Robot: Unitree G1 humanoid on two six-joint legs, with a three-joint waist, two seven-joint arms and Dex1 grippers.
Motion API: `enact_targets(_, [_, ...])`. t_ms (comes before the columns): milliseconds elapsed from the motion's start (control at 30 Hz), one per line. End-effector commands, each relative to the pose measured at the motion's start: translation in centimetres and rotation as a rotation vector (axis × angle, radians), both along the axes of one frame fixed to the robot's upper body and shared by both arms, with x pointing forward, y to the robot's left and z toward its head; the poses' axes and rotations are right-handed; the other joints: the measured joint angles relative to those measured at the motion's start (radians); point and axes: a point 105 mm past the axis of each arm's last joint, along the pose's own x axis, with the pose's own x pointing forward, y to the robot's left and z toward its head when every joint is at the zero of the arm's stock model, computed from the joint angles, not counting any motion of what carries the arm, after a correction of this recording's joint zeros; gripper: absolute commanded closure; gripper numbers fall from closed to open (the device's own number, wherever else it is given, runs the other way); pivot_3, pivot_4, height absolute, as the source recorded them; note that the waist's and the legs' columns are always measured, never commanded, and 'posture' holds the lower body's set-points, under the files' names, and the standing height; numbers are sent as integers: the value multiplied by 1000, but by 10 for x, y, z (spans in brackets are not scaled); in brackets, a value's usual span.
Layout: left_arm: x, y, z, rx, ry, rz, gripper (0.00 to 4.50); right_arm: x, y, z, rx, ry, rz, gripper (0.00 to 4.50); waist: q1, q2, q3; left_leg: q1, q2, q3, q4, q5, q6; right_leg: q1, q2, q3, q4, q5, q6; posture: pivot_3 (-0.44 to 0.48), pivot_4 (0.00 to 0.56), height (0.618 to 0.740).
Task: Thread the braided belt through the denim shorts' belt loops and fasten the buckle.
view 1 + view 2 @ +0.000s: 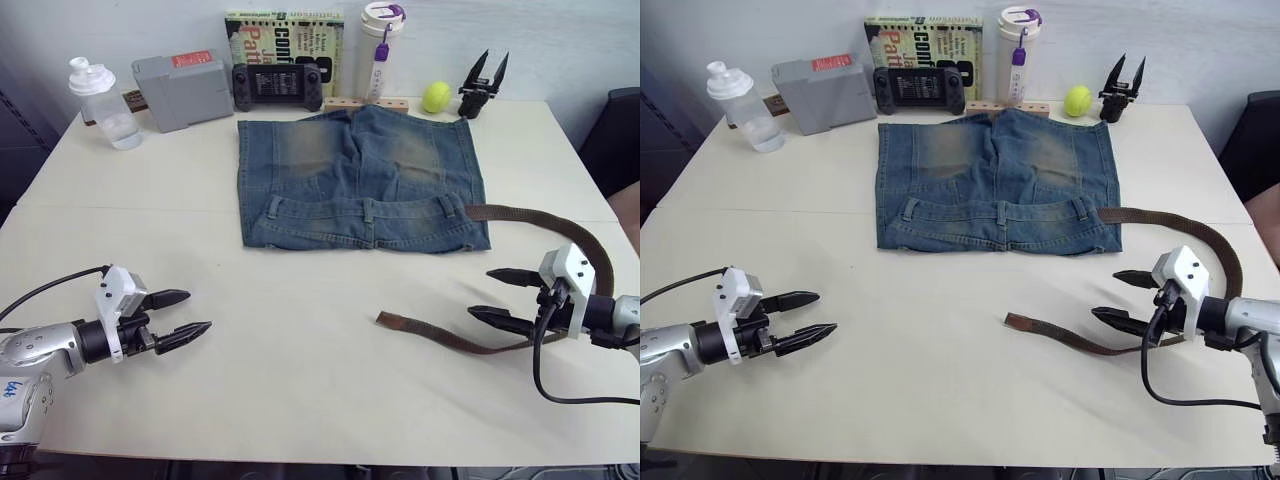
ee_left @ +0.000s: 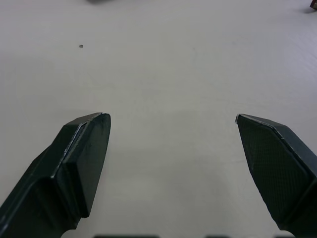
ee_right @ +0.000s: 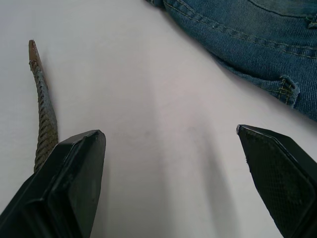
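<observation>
So the right gripper (image 1: 498,295) is sitting low over the tabletop (image 1: 300,380) near its right edge, fingers spread wide with nothing between them, and the braided belt (image 1: 455,340) runs just beside the lower finger. The belt's free tip lies flat toward the middle of the front half of the table, and the strap curves back around behind the gripper, then heads up to the right end of the waistband of the denim shorts (image 1: 360,180). Can't make out the buckle, so no idea where that end sits. The left gripper (image 1: 188,313) is over by the front left corner, also spread apart and empty, hovering over bare table and well apart from both belt and shorts. The shorts lie flat across the middle of the far half, waistband toward the robot, with the belt loops (image 1: 369,210) visible along it. Along the back edge there's a clear shaker bottle (image 1: 104,103), a grey box (image 1: 184,90), a handheld game console (image 1: 277,85), a book (image 1: 285,40), a white tumbler (image 1: 378,50), a tennis ball (image 1: 436,97) and a spare black gripper (image 1: 482,86).
</observation>
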Motion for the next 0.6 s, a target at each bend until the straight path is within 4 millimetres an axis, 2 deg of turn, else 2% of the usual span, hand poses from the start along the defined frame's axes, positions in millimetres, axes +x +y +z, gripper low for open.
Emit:
enact_targets(33, [-2, -1, 12, -29, -30, -13, 78, 2, -1, 14, 23, -41, 0, 0, 0, 0, 0, 0, 0, 0, 0, 0, 0, 0, 0, 0, 0, 0, 0, 0, 150, 697])
enact_targets(233, [-2, -2, 20, -80, -44, -25, 78, 4, 1, 17, 29, -41, 5, 0, -1, 0, 0, 0, 0, 0, 0, 0, 0, 0, 0, 0, 0, 0, 0, 0, 150, 697])
enact_targets(500, [2, 2, 17, -62, -29, -15, 78, 3, 3, 19, 37, -41, 5, 0, 0, 0, 0, 0, 0, 0, 1, 0, 0, 0, 0, 0, 0, 0, 0, 0, 150, 697])
enact_targets(600, [-5, -7, 29, -151, 12, -102, 78, -1, 9, 21, -1, -23, 41, 0, 0, 0, 0, 0, 0, 0, 1, 0, 0, 0, 0, 0, 1, 0, 0, 0, 150, 697])
